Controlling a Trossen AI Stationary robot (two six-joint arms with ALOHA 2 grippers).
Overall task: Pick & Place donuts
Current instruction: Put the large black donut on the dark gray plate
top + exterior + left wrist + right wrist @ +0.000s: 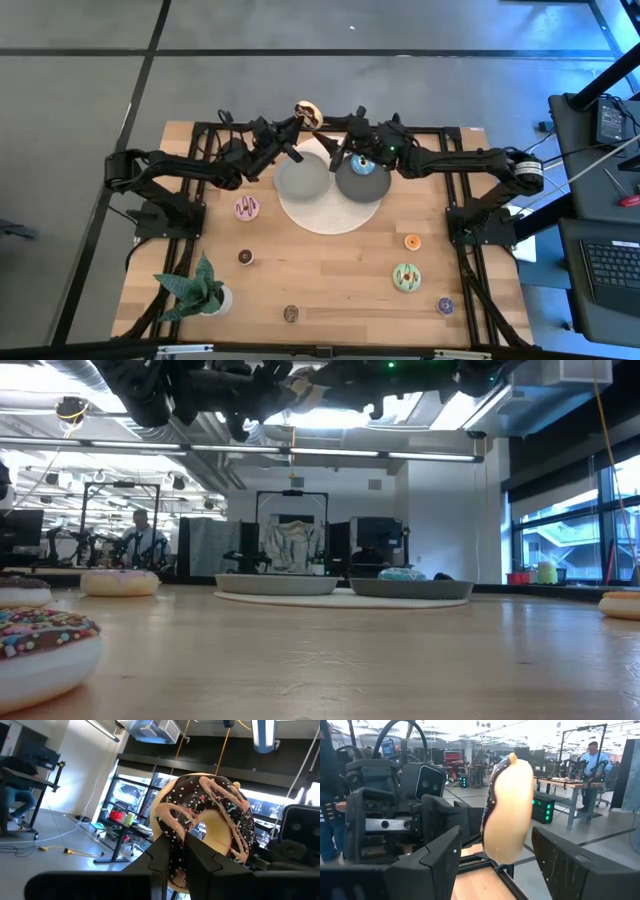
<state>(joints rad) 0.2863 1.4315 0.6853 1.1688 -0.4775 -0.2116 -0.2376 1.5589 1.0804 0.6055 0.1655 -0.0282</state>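
While left gripper [175, 865] is pinching brown donut [202, 827] aloft | right gripper [495, 865] is waiting wide around it | likely handover.

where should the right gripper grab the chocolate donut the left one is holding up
On the free rim opposite the left gripper, which is shut on the chocolate donut. The right wrist view shows it edge-on between the open fingers of the right gripper, so closing across its flat faces, straight ahead, looks best.
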